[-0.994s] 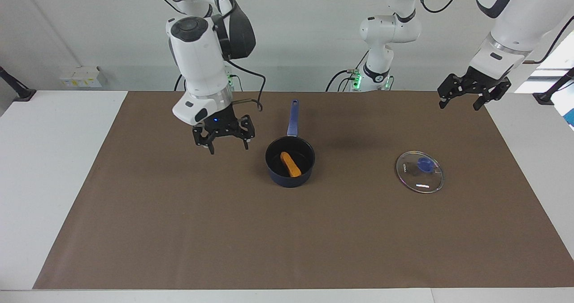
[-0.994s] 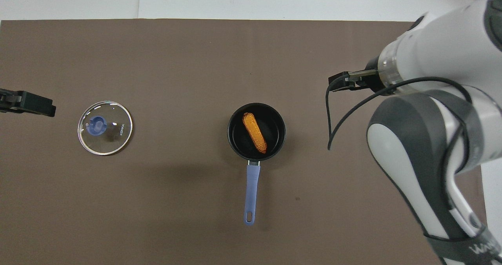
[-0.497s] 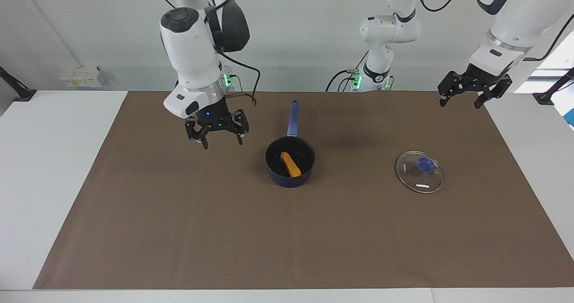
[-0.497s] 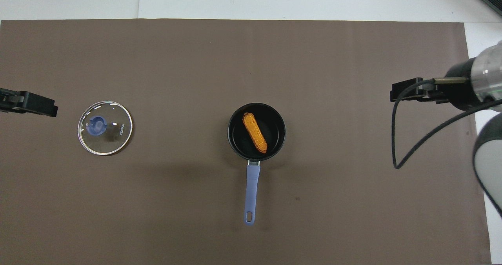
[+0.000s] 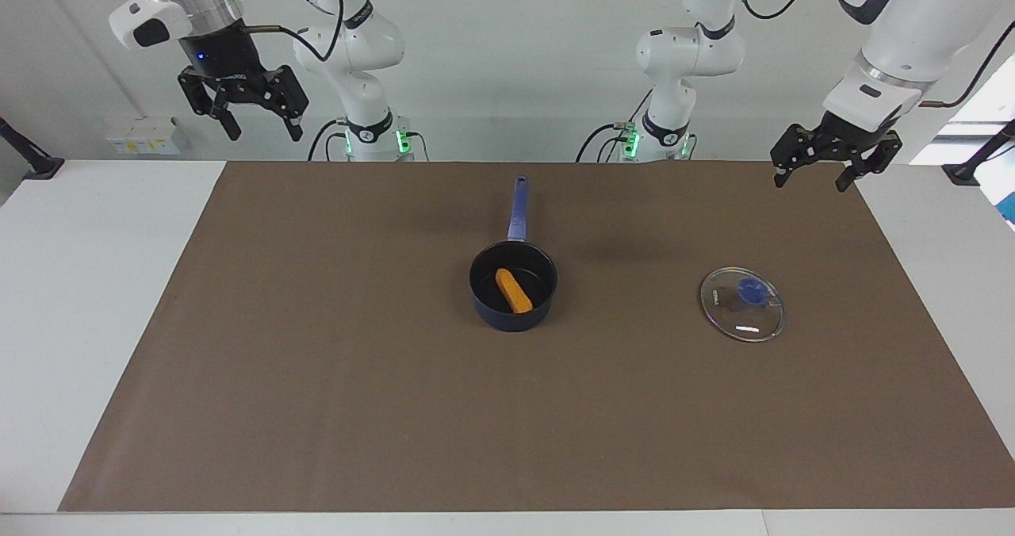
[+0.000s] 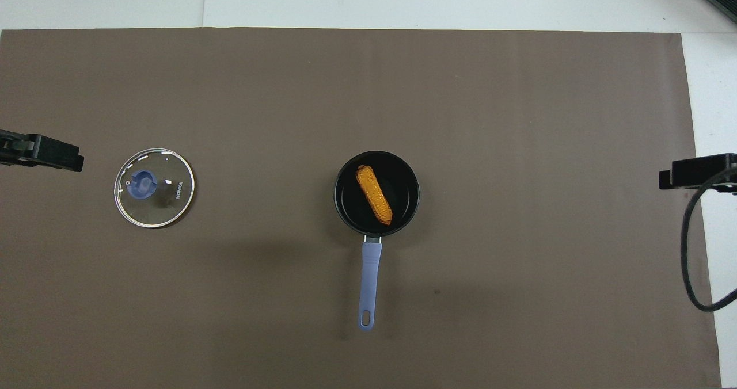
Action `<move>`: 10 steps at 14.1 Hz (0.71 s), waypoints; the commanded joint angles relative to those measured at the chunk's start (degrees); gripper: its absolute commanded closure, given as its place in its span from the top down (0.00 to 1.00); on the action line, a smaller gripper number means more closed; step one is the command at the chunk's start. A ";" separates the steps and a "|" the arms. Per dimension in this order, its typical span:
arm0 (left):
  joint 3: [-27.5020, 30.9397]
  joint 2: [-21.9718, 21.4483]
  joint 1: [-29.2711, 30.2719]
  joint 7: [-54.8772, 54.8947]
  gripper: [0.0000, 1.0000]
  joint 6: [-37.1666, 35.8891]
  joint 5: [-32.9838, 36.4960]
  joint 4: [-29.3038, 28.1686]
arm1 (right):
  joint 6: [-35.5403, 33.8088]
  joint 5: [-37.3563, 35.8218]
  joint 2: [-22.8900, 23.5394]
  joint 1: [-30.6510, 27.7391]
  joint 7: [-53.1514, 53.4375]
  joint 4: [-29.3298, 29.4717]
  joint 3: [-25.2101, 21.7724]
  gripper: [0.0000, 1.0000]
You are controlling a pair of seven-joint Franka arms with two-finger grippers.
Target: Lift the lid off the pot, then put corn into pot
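Observation:
The navy pot (image 5: 507, 318) stands mid-mat with its long blue handle (image 5: 518, 207) pointing toward the robots. The orange corn (image 5: 514, 291) lies inside it, and shows in the overhead view (image 6: 373, 195) within the pot (image 6: 405, 189). The glass lid (image 5: 753, 320) with its blue knob lies flat on the mat toward the left arm's end, also in the overhead view (image 6: 167, 202). My right gripper (image 5: 264, 133) is open, empty and raised high at the right arm's end (image 6: 696, 171). My left gripper (image 5: 810, 182) is open, empty and raised at the mat's edge (image 6: 40, 153).
A brown mat (image 5: 317, 401) covers most of the white table (image 5: 79, 282). Small white boxes (image 5: 143, 135) sit at the table's edge by the wall at the right arm's end. The arm bases (image 5: 369, 135) stand along the robots' edge.
My right gripper has risen and swung away from beside the pot out to the right arm's end of the table. The left gripper, pot, corn and lid have stayed put.

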 commanded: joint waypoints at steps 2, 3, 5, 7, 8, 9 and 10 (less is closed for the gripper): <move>0.58 -1.02 0.68 0.45 1.00 0.91 0.69 -1.14 | -0.67 -0.42 -1.23 -2.61 -6.83 -1.91 0.01 1.00; 0.58 -1.02 0.68 0.45 1.00 0.91 0.69 -1.14 | -0.50 -0.51 -1.14 -2.78 -6.83 -1.82 -0.07 1.00; 0.58 -1.02 0.68 0.45 1.00 0.91 0.69 -1.14 | -0.23 -0.77 -0.96 -3.05 -6.83 -1.73 -0.16 1.00; 0.58 -1.02 0.77 0.45 1.00 0.91 0.69 -1.14 | 0.03 -1.04 -1.05 -2.70 -6.48 -2.00 -0.16 1.00; 0.58 -1.02 0.77 0.45 1.00 0.91 0.69 -1.14 | 0.29 -2.60 -1.05 -2.26 -6.92 -2.09 0.01 1.00; 0.58 -1.02 0.77 0.45 1.00 0.91 0.69 -1.14 | 0.56 -3.40 -1.05 -2.08 -6.75 -2.17 0.36 1.00; 0.58 -1.02 0.77 0.45 1.00 0.91 0.69 -1.14 | 0.56 -3.41 -1.22 -2.08 -6.40 -2.61 0.36 1.00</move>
